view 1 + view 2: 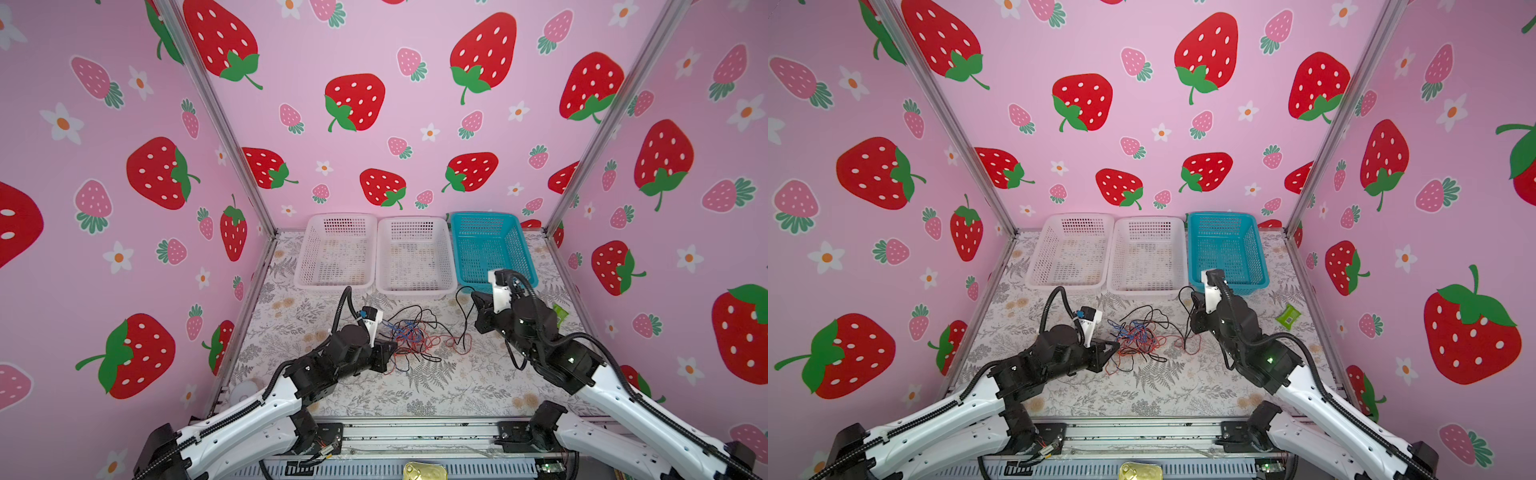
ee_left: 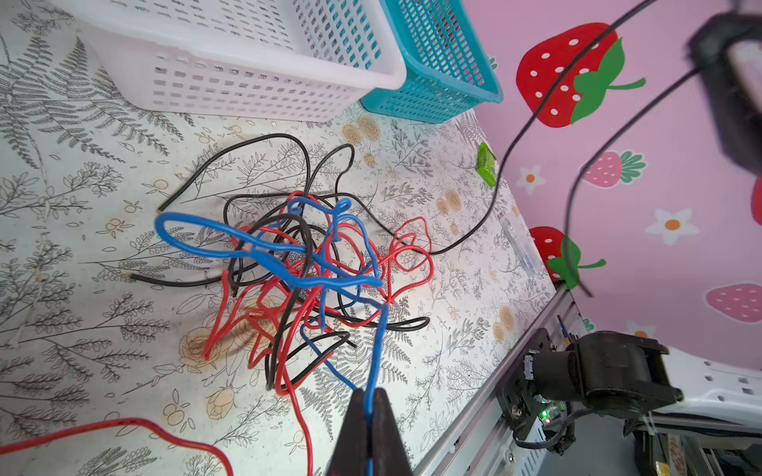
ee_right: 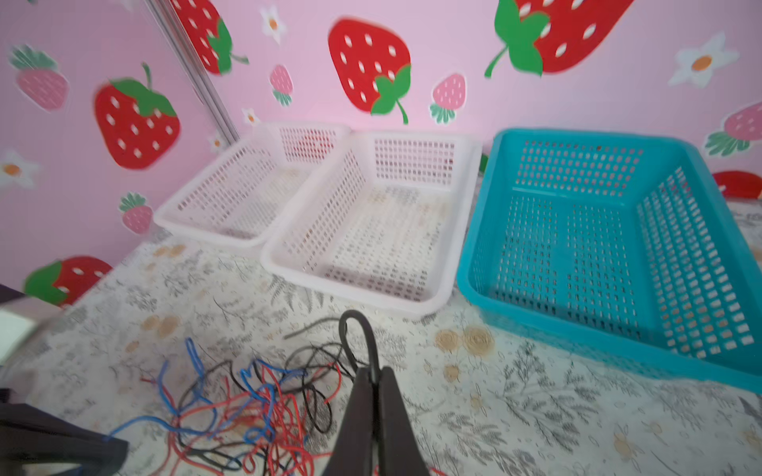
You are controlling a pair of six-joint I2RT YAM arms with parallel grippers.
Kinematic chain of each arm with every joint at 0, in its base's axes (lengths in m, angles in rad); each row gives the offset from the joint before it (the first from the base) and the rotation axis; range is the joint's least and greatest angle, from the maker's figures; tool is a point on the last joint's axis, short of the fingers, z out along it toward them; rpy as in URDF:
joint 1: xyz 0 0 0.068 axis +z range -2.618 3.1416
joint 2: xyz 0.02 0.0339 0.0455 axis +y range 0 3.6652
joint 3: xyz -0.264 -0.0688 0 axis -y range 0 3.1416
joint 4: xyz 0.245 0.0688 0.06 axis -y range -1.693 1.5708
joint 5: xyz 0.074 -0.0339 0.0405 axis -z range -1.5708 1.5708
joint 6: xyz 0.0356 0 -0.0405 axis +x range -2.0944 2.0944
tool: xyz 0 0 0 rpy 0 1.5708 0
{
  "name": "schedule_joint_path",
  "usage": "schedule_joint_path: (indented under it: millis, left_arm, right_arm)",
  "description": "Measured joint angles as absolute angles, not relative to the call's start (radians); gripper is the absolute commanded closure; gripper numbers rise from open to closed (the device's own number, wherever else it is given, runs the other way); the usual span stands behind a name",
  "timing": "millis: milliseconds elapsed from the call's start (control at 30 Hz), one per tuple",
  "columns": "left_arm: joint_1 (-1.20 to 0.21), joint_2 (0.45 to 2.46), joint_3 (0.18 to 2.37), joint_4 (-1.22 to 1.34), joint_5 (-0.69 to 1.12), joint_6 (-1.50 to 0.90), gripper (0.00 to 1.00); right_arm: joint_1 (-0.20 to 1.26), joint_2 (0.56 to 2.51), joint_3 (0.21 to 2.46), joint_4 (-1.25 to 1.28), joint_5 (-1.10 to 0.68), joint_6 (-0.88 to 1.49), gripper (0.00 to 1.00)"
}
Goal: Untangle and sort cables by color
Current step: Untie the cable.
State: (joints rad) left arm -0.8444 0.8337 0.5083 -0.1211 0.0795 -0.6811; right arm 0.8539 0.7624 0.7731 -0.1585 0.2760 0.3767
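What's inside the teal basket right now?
Nothing visible: the teal basket shows bare mesh floor in the right wrist view. In both top views the right arm covers part of its near rim.

Three pink walls enclose the scene: a back wall (image 1: 374, 54), a left wall (image 1: 95, 137) and a right wall (image 1: 715, 137). All are printed with large red strawberries, smaller pink ones and white flowers with orange centres. Bare aluminium posts (image 1: 217, 116) stand at the surface's two far corners, where the walls meet. The surface (image 1: 436, 390) wears a pale cloth with grey ferns and tan blossoms. A metal rail (image 1: 415, 434) runs along its near edge. The light is soft and even.
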Motion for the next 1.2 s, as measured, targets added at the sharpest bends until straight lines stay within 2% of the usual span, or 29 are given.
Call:
schedule_joint_path:
  millis: [167,333,467,800,1033,1200]
  left_arm:
    - [-0.844,0.883,0.509,-0.130,0.076,-0.685,1.00]
    - [-0.844,0.904,0.526,-0.156,0.052,-0.681,1.00]
    - [-0.844,0.882,0.540,-0.189,0.024,-0.671,1.00]
    - [-0.800,0.814,0.548,-0.327,-0.096,-0.660,1.00]
    - [-0.739,0.793,0.584,-0.347,-0.073,-0.665,1.00]
    - [-0.722,0.806,0.617,-0.349,-0.036,-0.665,1.00]
  right_arm:
    - [0.854,0.726,0.810,-0.117,0.185,0.397,1.00]
    - [0.854,0.800,0.946,-0.286,0.200,0.423,1.00]
    - [0.854,0.840,1.096,-0.454,0.279,0.421,1.00]
    - [0.853,0.760,1.348,-0.707,0.517,0.395,1.00]
    - [0.853,0.758,1.376,-0.810,0.629,0.400,1.00]
    - [0.852,0.742,1.312,-0.815,0.593,0.403,1.00]
